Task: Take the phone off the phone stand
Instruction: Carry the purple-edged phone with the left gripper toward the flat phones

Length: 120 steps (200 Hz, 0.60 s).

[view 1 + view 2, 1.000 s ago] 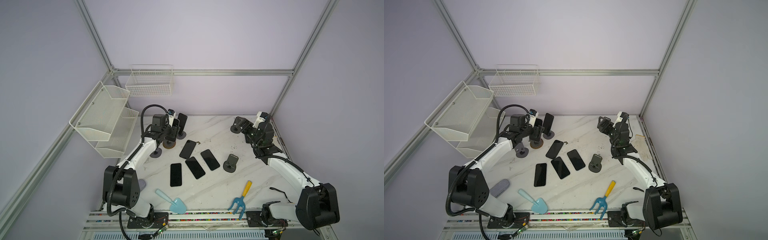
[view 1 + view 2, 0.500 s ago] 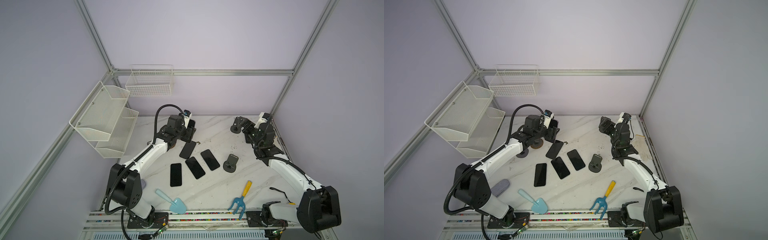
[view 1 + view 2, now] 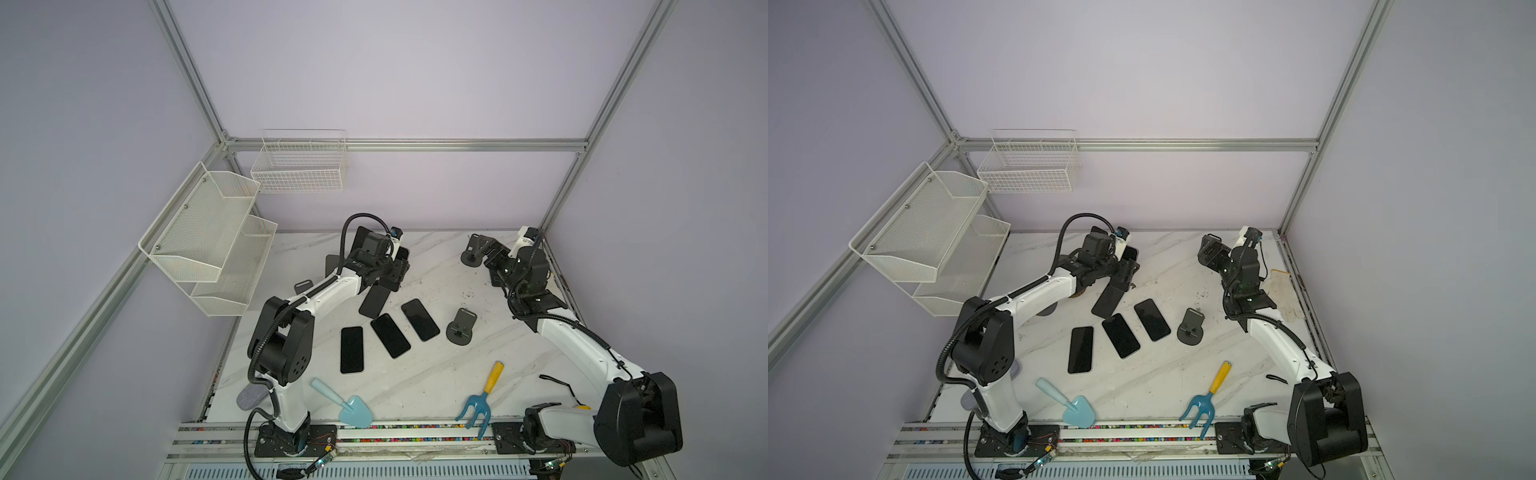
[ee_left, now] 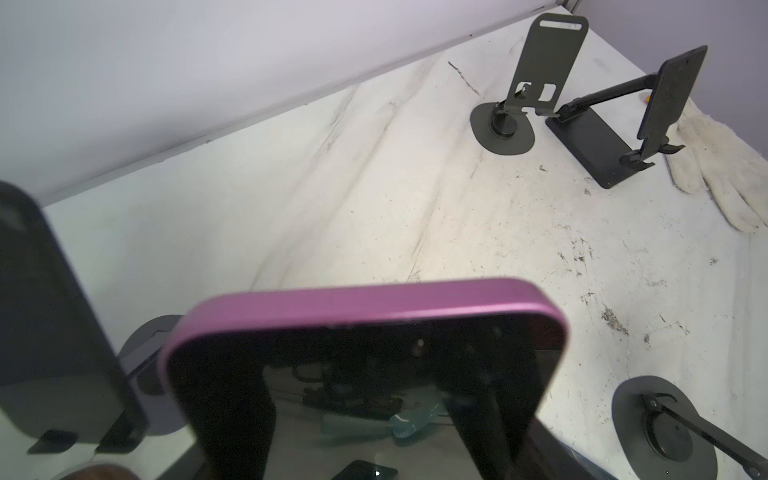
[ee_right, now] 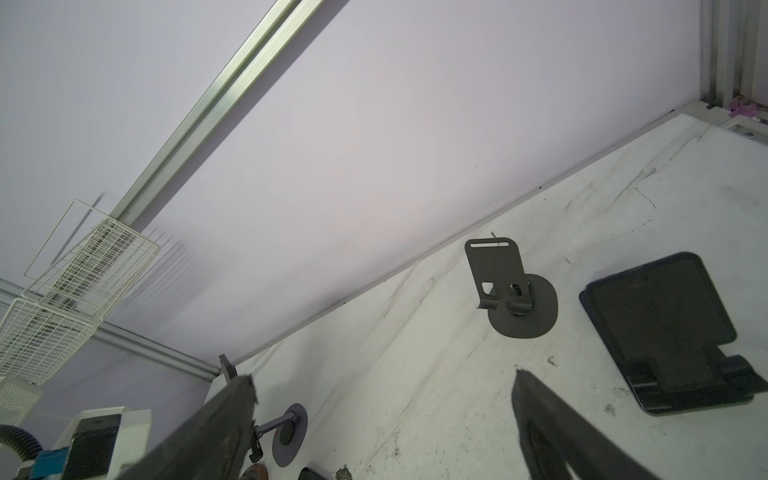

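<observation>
The marble table (image 3: 436, 374) takes up the floor of the cell, with white wall racks (image 3: 208, 237) hanging off its left side. The left arm (image 3: 332, 291) stretches across the back of the table. Its left gripper (image 3: 395, 272) has the jaws well apart, pinching the purple-edged phone (image 4: 365, 305) between them.

That phone is up in the air at the back middle of the table, over the far end of a row of four phones (image 3: 390, 334) lying flat. Its lower end is hidden, so contact with anything below can't be told. Right beside it a dark phone (image 4: 54, 332) leans in a stand (image 4: 118, 436).

On the other side, the right arm (image 3: 582, 345) bends toward the far right corner. The right gripper (image 5: 384, 376) is spread wide with nothing between its fingers, hovering over bare marble. Ahead of it stand two empty holders, a round-foot stand (image 5: 515, 303) and a flat-foot stand (image 5: 665, 324). One more empty stand (image 3: 461, 326) sits just right of the phone row.

At the front edge lie a pale blue trowel (image 3: 353, 409) and a yellow-handled fork (image 3: 478, 401), well apart. A white glove (image 3: 1283, 297) lies by the right rail.
</observation>
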{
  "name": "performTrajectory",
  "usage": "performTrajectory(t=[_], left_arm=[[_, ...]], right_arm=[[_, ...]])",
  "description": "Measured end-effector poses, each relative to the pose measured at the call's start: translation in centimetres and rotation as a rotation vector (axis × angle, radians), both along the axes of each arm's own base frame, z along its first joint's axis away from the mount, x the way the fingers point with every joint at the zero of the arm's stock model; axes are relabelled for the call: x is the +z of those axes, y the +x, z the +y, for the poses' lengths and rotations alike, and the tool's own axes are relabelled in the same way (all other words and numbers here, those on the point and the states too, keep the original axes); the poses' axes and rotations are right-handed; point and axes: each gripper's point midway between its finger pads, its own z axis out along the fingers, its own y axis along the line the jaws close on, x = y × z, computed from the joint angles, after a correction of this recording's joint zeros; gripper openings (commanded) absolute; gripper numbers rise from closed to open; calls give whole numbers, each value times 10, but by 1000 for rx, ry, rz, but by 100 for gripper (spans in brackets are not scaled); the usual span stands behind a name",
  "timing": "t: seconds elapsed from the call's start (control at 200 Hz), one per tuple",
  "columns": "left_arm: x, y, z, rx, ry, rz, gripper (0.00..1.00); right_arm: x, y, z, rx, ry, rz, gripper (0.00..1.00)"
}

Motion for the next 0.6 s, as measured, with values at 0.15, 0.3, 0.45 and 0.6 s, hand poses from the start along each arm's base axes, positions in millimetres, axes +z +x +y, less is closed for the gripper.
performTrajectory(t=[0.15, 0.3, 0.45, 0.6], left_arm=[[-17, 5, -22, -28, 0, 19, 70], [-38, 12, -34, -39, 13, 37, 70], [-62, 18, -40, -39, 30, 58, 70], [-87, 22, -42, -35, 54, 79, 70]], right_arm=[[-1, 0, 0, 0, 0, 1, 97], [-4, -1, 0, 0, -2, 9, 97], [-13, -3, -1, 0, -8, 36, 97], [-16, -3, -1, 0, -10, 43, 97]])
